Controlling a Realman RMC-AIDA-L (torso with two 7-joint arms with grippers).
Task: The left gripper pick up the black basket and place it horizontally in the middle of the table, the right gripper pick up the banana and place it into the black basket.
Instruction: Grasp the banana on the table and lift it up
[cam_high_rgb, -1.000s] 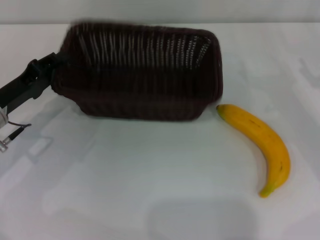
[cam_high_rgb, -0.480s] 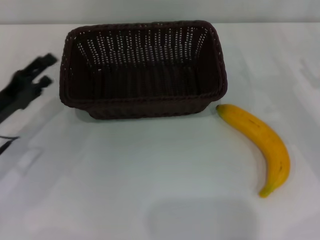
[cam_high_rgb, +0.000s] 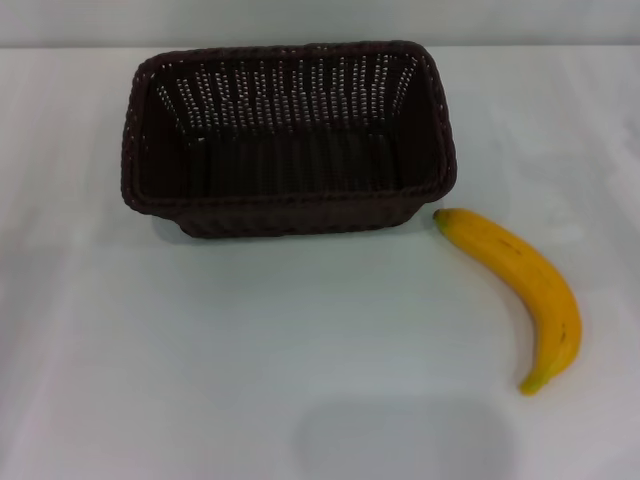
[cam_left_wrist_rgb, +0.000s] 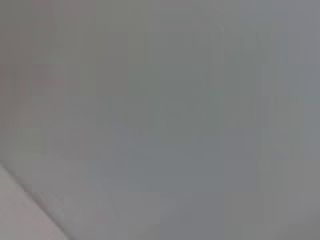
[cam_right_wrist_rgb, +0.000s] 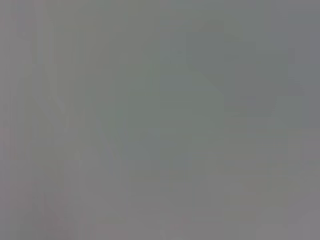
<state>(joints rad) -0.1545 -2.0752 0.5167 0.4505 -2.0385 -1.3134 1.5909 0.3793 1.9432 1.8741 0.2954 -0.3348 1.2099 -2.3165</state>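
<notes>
The black basket (cam_high_rgb: 285, 205) stands upright and empty on the white table (cam_high_rgb: 250, 350), its long side running left to right, in the far middle of the head view. The yellow banana (cam_high_rgb: 520, 290) lies on the table just right of the basket's near right corner, with its greenish tip toward me. Neither the left gripper nor the right gripper shows in any view. Both wrist views show only plain grey.
The left gripper let go of the basket's left end, drew back to the left and left the view. The basket settled flat on the table. The banana has not moved.
</notes>
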